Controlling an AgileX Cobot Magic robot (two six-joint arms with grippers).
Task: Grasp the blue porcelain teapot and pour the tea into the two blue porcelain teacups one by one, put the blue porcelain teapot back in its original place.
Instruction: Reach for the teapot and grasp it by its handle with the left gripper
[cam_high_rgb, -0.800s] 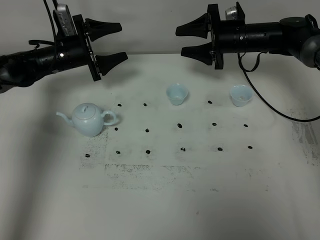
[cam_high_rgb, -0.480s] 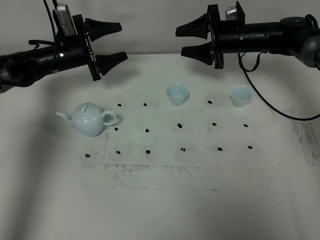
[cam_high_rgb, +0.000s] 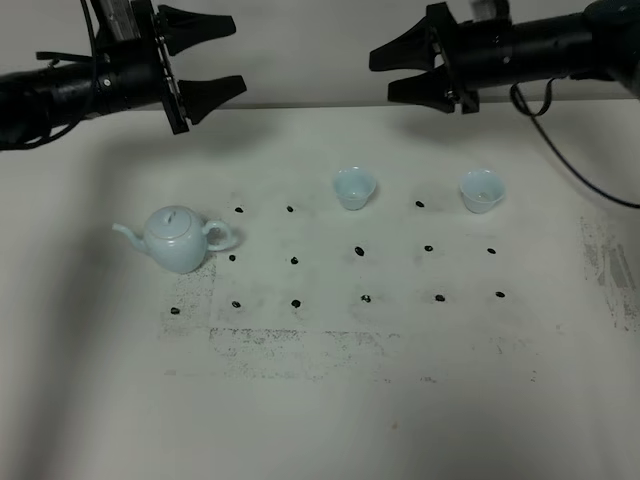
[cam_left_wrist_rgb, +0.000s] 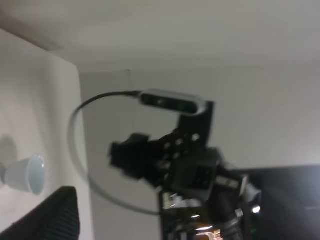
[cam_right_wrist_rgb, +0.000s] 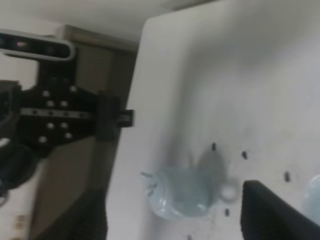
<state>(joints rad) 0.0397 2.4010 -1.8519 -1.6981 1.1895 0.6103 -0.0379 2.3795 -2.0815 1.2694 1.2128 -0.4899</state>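
a: where is everything?
b: a pale blue teapot (cam_high_rgb: 178, 238) sits upright on the left of a white tabletop (cam_high_rgb: 320, 400). its spout (cam_high_rgb: 122, 230) points left and its handle (cam_high_rgb: 222, 236) faces the middle. the first cup (cam_high_rgb: 353, 187) stands near the centre and the second cup (cam_high_rgb: 481, 190) further right, both well apart from the teapot.
a: and the arms?
b: both hang high over the far edge. the left gripper (cam_high_rgb: 238, 53) is spread wide and holds nothing. the right gripper (cam_high_rgb: 381, 80) is likewise spread and empty.
a: how should the pick-up go?
b: my judgement is that the left gripper, being nearer, should descend wide open, straddle the handle, close firmly, and lift level so nothing spills.
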